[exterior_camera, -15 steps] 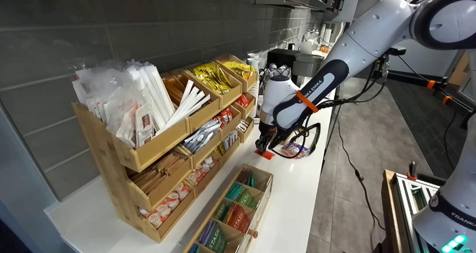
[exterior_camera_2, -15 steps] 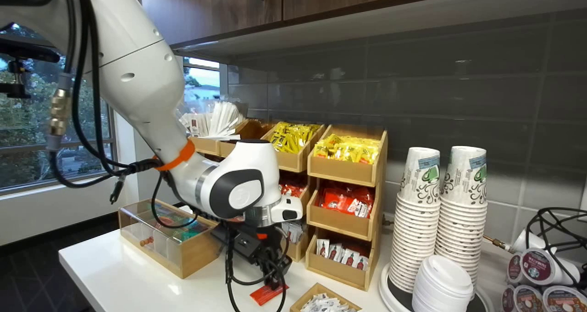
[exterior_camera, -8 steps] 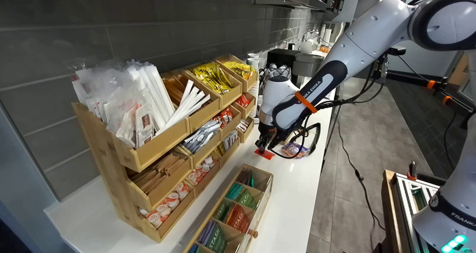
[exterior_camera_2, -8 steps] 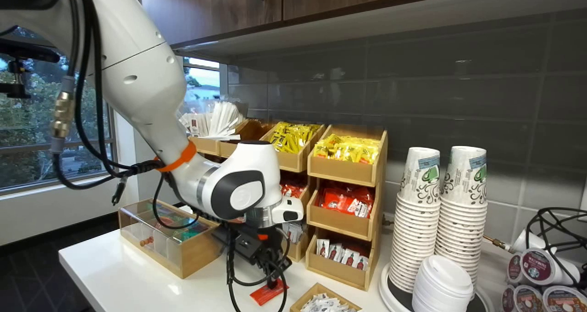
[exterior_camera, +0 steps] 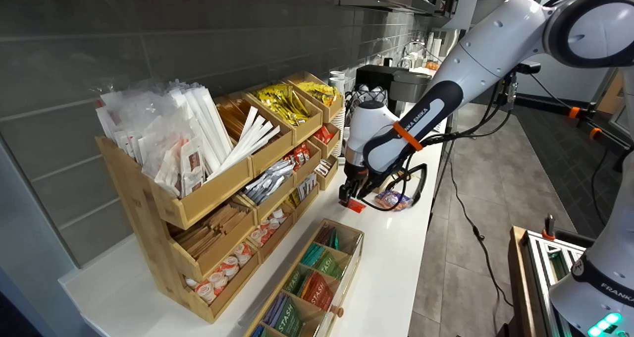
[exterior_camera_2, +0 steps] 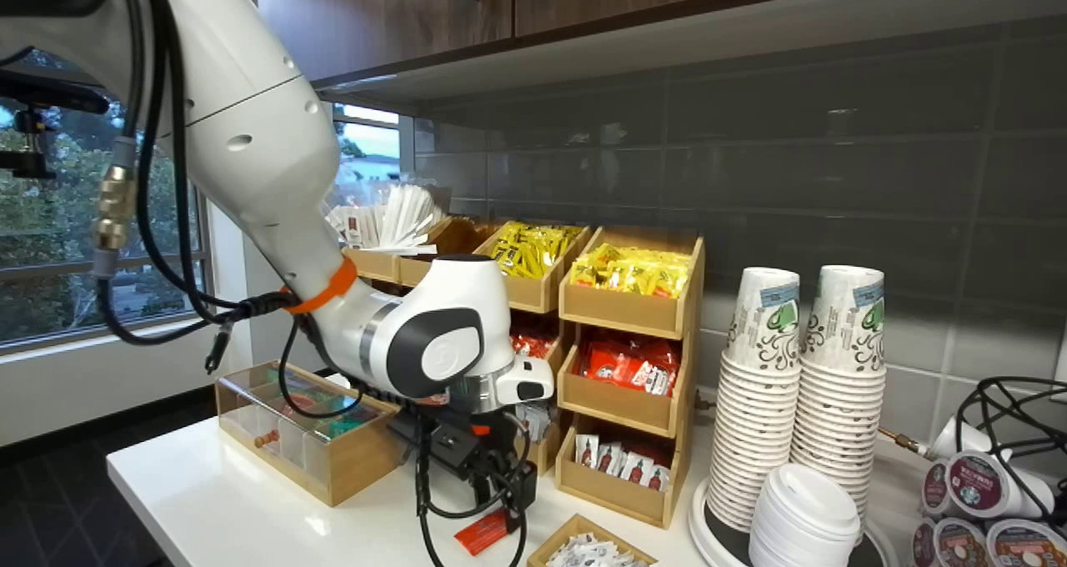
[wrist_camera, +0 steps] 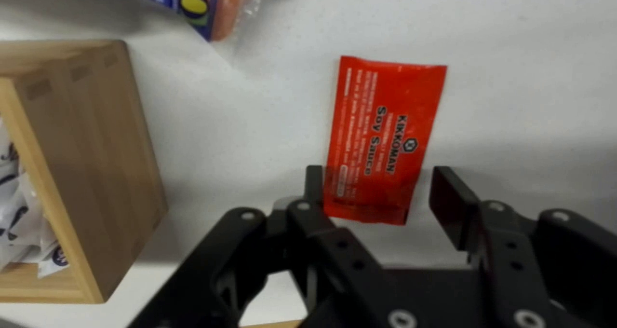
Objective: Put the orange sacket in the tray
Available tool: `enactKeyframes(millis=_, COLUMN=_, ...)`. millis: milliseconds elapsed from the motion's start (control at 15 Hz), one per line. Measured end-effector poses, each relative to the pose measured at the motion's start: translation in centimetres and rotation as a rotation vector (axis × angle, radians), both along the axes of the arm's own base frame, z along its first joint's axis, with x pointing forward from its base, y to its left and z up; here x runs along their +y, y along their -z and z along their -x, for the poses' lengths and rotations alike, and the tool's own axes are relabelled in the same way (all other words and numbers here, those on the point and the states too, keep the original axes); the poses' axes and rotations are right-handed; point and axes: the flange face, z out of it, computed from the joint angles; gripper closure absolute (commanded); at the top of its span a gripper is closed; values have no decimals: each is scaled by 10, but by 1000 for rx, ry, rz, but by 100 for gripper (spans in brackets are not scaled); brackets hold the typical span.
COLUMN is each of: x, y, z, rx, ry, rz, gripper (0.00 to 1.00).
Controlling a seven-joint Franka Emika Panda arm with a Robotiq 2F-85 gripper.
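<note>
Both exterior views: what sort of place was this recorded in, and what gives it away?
Probably a shared break-room coffee station, perhaps in an office. The tall stacks of paper cups, the coffee pods and the tiered wooden rack of small packets suggest it.

One loose red sachet (wrist_camera: 381,140); two cup stacks (exterior_camera_2: 757,413).
</note>
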Motion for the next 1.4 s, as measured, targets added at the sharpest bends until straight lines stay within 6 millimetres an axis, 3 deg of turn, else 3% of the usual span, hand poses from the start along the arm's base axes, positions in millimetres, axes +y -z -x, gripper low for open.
enactKeyframes(millis=133, x=2, y=2, z=0, rx=3, ry=-5, rz=3, gripper=9)
enactKeyframes(millis=200, x=3, y=3, z=0, rx=6, ry=-7, rz=4, gripper=18)
enactKeyframes(millis=267, x=4, y=4, z=0, rx=9, ry=-10, rz=5, gripper=34)
enactKeyframes(millis=333, x=5, y=6, z=0, rx=14, ry=-12, rz=5, gripper=34)
enactKeyframes(millis=867, x=18, y=3, z=-4, rx=33, ry=-26, rz=3, gripper=96)
enactKeyframes(millis=933, x=19, y=3, z=-4, rx=33, ry=-28, rz=3, gripper=100)
enactKeyframes(millis=1400, x=10, y=2, z=-5, rx=31, ry=-11, rz=10, gripper=100)
